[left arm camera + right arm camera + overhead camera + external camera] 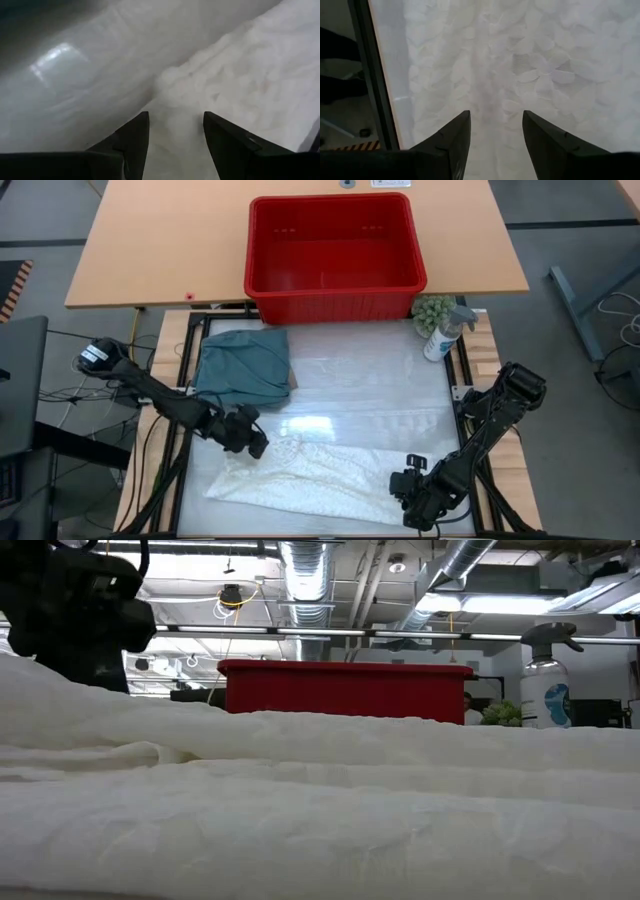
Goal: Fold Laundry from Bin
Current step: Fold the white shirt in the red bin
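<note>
Red bin (335, 255) at the far side of the table, apparently emptied, though the floor shows only from above. Dark teal garment (242, 366) folded into a neat block at the far-left of the work surface, with a sliver of beige cloth (292, 380) peeking from beneath its edge. White garment (310, 470) spread flat and rumpled across the front, not yet folded. Left gripper (250, 438) at the cloth's upper left corner, fingers (131, 142) parted with white fabric between them, not pinched. Right gripper (412, 490) at the lower right edge, fingers (452, 140) likewise apart over the cloth, holding nothing. Spray bottle (442, 333) beside the bin. Roughly two garments done, one remaining.
</note>
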